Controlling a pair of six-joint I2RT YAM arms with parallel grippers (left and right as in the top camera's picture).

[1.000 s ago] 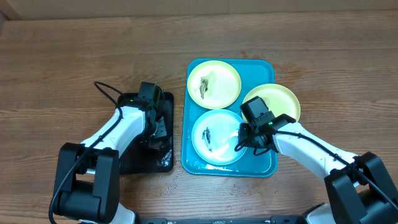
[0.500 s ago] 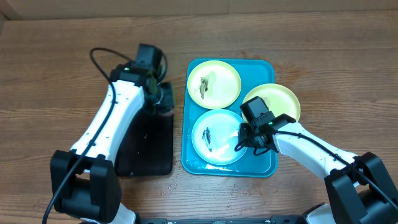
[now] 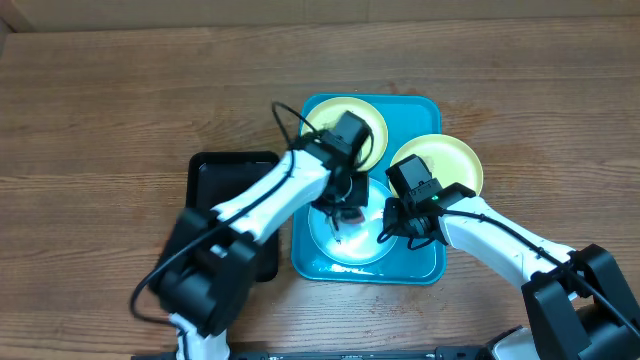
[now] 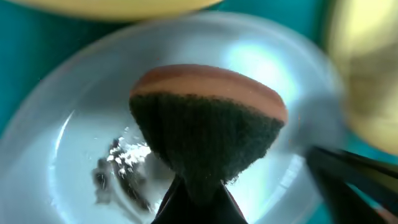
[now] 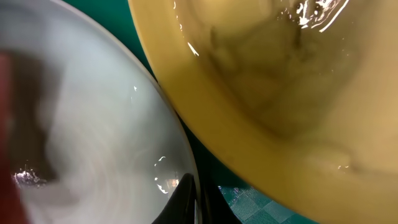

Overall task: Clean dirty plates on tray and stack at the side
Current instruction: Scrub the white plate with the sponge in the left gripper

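the step was to scrub the near plate (image 3: 335, 250) on the blue tray (image 3: 308, 262). the sponge (image 4: 208, 134) should press flat on the dark smear (image 4: 118, 177) and rub in small rounds, not too hard, so the plate would not slide. the left gripper (image 4: 194, 198) was pinched tight on the sponge, low over the plate; i could not tell if it touched. the right gripper (image 3: 386, 232) was closed narrow on that plate's right rim, holding it steady.
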